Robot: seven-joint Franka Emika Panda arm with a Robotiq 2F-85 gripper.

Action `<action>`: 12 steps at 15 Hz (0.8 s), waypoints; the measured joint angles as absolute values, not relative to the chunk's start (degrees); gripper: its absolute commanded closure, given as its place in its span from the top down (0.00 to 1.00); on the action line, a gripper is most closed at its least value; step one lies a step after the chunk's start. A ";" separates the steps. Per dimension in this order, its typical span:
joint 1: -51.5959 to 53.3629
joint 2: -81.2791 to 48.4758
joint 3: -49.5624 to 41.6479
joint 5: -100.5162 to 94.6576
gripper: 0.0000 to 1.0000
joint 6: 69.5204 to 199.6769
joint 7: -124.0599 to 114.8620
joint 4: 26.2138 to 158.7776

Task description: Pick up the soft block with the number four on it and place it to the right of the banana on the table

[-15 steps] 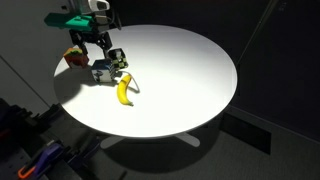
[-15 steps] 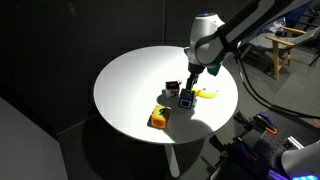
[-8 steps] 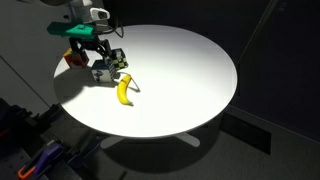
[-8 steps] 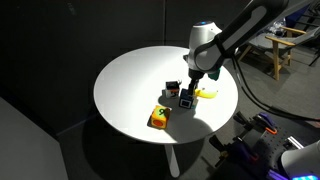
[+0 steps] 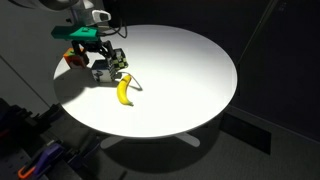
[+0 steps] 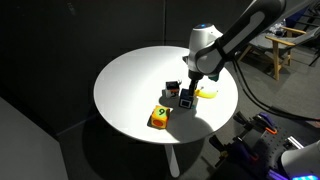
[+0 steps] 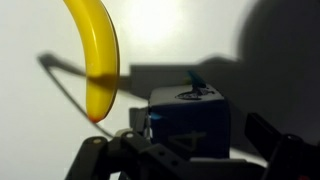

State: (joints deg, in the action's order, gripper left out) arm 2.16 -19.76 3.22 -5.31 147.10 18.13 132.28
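Round white tabletop point(image 5: 190, 60) w/ tool point(image 7: 178, 138) low over it, jaws spread wide, gripping nothing. Banana point(image 7: 95, 60) lies flat on tabletop. Soft block w/ number four point(image 7: 190, 112) sits just beside banana, btwn the tool's open fingers.

Banana point(image 5: 124, 91) crowds the block point(image 5: 103, 71); table point(image 5: 190, 70) beyond it lies open.

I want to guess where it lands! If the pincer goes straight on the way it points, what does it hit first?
Probably the soft block with the number four: it sits straight ahead of the open pincer in the wrist view. The banana lies off to the side.
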 measured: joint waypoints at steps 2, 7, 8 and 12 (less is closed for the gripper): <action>1.85 -20.15 3.21 -5.75 1.00 147.79 18.39 132.28; 1.45 -21.87 3.21 -6.09 1.00 149.28 19.55 132.23; 1.42 -22.17 3.22 -6.09 1.00 149.46 19.84 132.22; 1.24 -23.06 3.23 -6.10 0.74 149.87 20.66 132.12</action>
